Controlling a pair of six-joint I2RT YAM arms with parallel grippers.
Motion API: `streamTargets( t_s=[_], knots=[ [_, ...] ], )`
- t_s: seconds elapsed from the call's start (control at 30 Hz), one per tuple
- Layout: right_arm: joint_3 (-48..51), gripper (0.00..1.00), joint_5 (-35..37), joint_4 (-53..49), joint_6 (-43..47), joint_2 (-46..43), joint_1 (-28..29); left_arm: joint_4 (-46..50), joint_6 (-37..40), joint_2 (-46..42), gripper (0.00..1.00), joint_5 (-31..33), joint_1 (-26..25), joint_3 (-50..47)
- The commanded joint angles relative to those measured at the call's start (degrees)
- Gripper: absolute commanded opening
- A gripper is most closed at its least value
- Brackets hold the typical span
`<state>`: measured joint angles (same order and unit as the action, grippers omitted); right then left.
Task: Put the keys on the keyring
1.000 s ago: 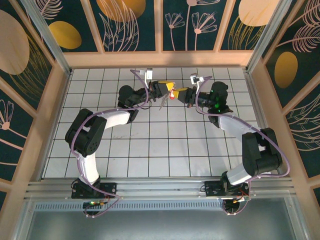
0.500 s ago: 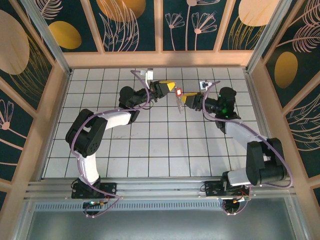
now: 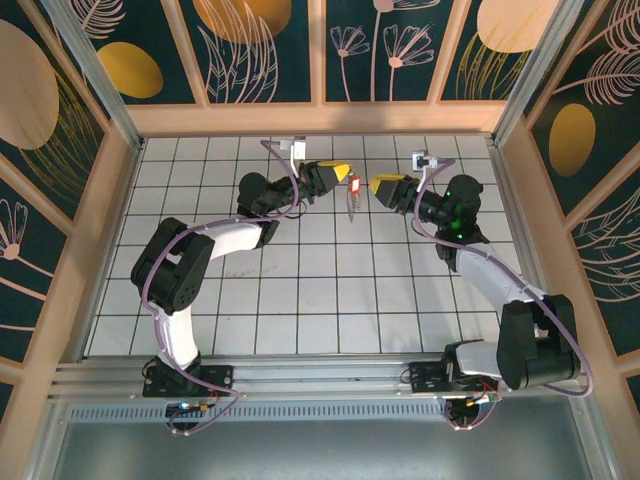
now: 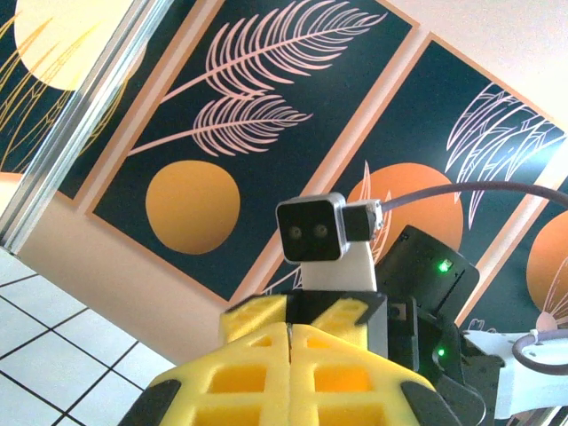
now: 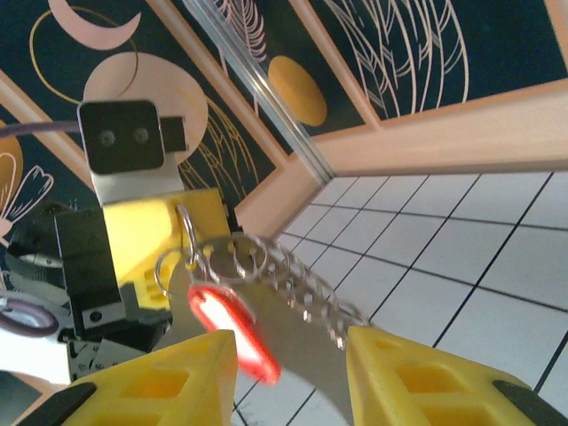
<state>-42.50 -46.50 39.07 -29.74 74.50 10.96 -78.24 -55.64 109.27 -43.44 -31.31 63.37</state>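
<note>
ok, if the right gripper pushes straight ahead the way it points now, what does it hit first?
Likely the red-headed key, hanging with the keyring from the shut left gripper, framed between the open fingers of the right gripper. How far off is unclear.

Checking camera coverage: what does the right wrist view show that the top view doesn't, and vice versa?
Right wrist view: the keyring resolves into separate silver loops with a chain, the red key blurred beyond the open right hand. Top view: both arms whole over the tiled table, a gap between right hand and key. Shared: the bunch hanging at the left hand, right hand open.
</note>
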Motion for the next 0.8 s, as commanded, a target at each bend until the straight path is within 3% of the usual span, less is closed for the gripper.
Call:
streamTargets(
  t_s=[0.0,0.43,0.77],
  knots=[
    [-3.6,0.35,2.3,5.2,-3.2,1.5,0.0,-3.5,0.3,-1.5,0.00,-0.5,-0.3,1.4],
    [-6.2,0.17,0.8,4.2,-0.8,6.4,7.5,-2.6,0.8,-0.8,0.00,-0.7,-0.6,2.7],
    [-3.1,0.16,2.1,3.5,0.4,5.0,7.0,-2.6,0.8,-0.4,0.00,-0.8,-0.8,3.1]
  ],
)
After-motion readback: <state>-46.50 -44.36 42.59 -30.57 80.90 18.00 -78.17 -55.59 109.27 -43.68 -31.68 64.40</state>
